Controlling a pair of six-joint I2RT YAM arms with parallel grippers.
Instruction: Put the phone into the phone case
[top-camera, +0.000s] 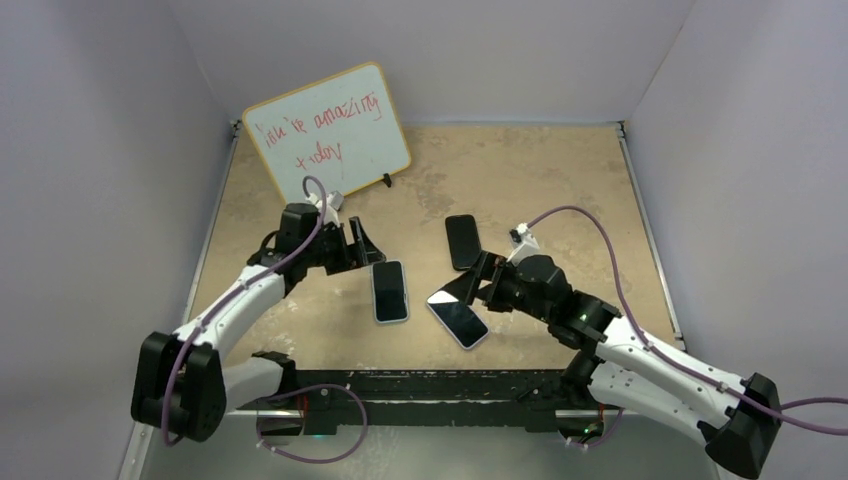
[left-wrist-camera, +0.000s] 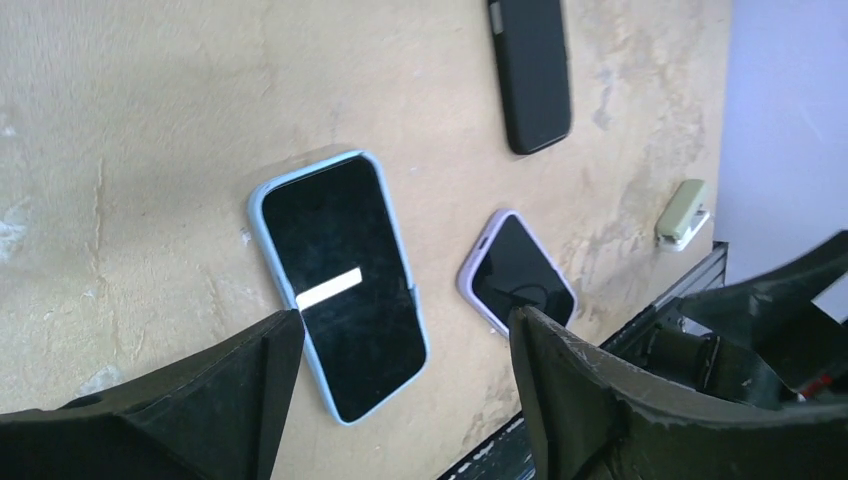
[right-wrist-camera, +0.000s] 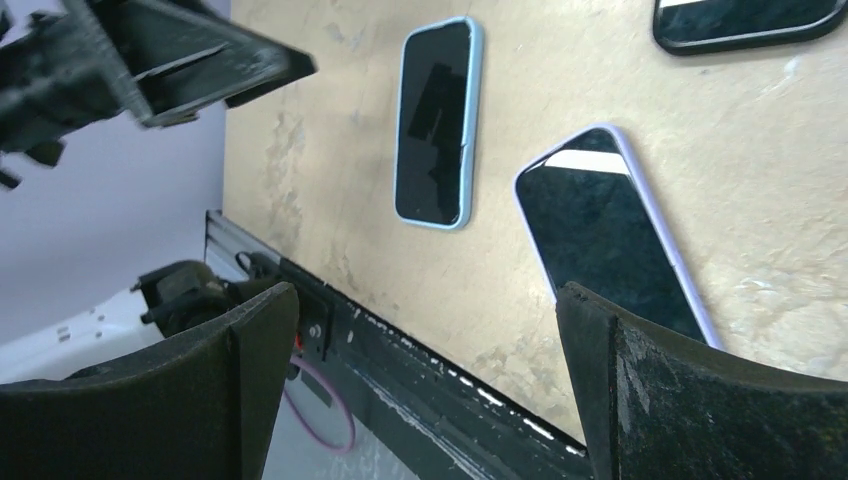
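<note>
Blue-cased phone (top-camera: 390, 291) flat, screen up, on tan table (top-camera: 560, 200) just beside left gripper (top-camera: 368, 250), fingers wide, empty; lilac-cased phone (top-camera: 458, 318) partly under right gripper (top-camera: 468, 290), likewise wide; black case (top-camera: 462, 241), whiteboard (top-camera: 327, 131) beyond.

White shells are used on the long links of the left arm (top-camera: 238, 302) and right arm (top-camera: 655, 362), with pretty chunky black joint housings. A purple cable (top-camera: 603, 228) is strung along each. The left tool (top-camera: 370, 245) and right tool (top-camera: 468, 287) are done all in black, with matte wedge fingers (right-wrist-camera: 650, 400).
</note>
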